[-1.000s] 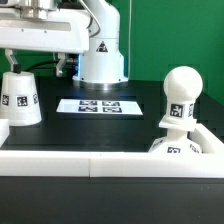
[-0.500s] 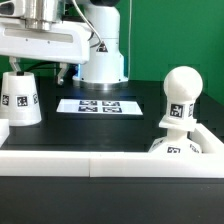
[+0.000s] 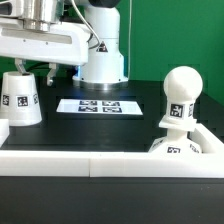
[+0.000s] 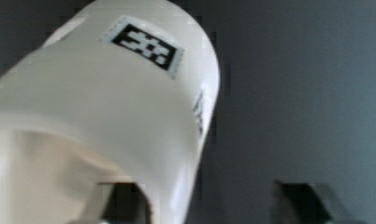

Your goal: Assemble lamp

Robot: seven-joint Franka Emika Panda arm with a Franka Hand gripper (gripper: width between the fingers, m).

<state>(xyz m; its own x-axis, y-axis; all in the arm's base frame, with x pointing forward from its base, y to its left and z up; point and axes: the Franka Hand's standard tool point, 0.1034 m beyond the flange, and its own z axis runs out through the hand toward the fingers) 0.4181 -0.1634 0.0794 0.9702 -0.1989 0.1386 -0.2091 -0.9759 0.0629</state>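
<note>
The white truncated-cone shade [image 3: 20, 97] stands upright on the black table at the exterior view's left, a tag on its side. My gripper [image 3: 35, 70] straddles its top rim, open and empty. In the wrist view the shade [image 4: 114, 110] fills most of the picture, with its tag showing. One dark finger [image 4: 123, 203] is inside the shade and the other is off its side. The round-headed bulb [image 3: 181, 95] stands upright on its stem on the tagged base [image 3: 178, 148] at the exterior view's right.
The marker board [image 3: 100, 106] lies flat on the table in the middle. The white robot pedestal [image 3: 102, 50] stands behind it. A long white rail [image 3: 100, 162] runs along the front, with another rail [image 3: 212, 135] at the right side.
My gripper has dropped a little, so that one finger is now inside the shade. The shade, bulb and base have not moved.
</note>
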